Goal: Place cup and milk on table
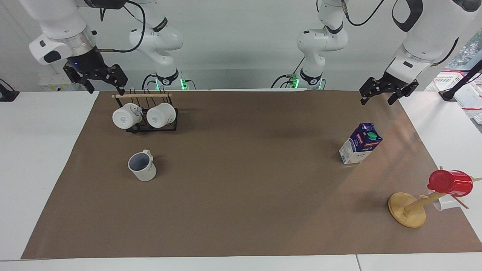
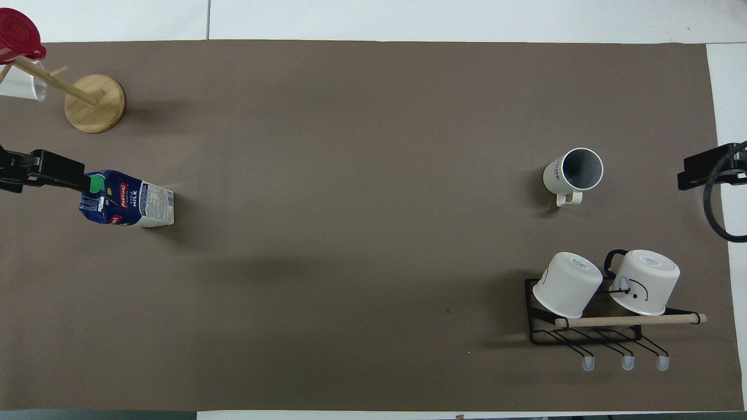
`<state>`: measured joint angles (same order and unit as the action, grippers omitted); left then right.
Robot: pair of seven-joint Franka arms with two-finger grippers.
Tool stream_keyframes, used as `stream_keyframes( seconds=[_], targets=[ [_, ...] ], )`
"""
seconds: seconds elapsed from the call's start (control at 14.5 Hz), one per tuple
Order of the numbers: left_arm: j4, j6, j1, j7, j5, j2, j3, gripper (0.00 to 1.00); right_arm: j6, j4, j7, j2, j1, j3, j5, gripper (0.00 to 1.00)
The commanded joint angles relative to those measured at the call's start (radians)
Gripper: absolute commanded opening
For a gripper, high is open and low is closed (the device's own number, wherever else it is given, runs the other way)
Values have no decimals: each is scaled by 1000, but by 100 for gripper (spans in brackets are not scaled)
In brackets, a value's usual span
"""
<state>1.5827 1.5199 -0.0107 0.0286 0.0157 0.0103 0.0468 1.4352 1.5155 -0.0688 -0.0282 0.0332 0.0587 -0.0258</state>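
The cup (image 1: 142,166) stands upright on the brown sheet of the table (image 1: 244,169), toward the right arm's end; it also shows in the overhead view (image 2: 573,172). The milk (image 1: 360,143) stands upright on the sheet toward the left arm's end, and shows in the overhead view too (image 2: 127,199). My right gripper (image 1: 106,87) is open and empty, raised high over the cup's side of the sheet. My left gripper (image 1: 377,99) is open and empty, raised high above the milk. In the overhead view the left gripper (image 2: 44,172) and right gripper (image 2: 703,174) show at the sides.
A black wire rack (image 1: 150,128) holding two white mugs (image 1: 127,116) stands nearer to the robots than the cup. A wooden mug tree (image 1: 407,209) carrying a red plastic cup (image 1: 450,183) stands farther from the robots than the milk. A white basket (image 1: 465,96) sits off the sheet.
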Motion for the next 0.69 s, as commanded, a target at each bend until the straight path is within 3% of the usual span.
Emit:
stream_keyframes(
  seconds=[0.0,0.62],
  targets=[
    [31,9,5,5,-22,27,7,100,7,11,15,-7,-6,-2,10,100],
    [43,45,15,2,-22,28,7,100,34,18,17,-7,-16,-2,10,100]
  ],
)
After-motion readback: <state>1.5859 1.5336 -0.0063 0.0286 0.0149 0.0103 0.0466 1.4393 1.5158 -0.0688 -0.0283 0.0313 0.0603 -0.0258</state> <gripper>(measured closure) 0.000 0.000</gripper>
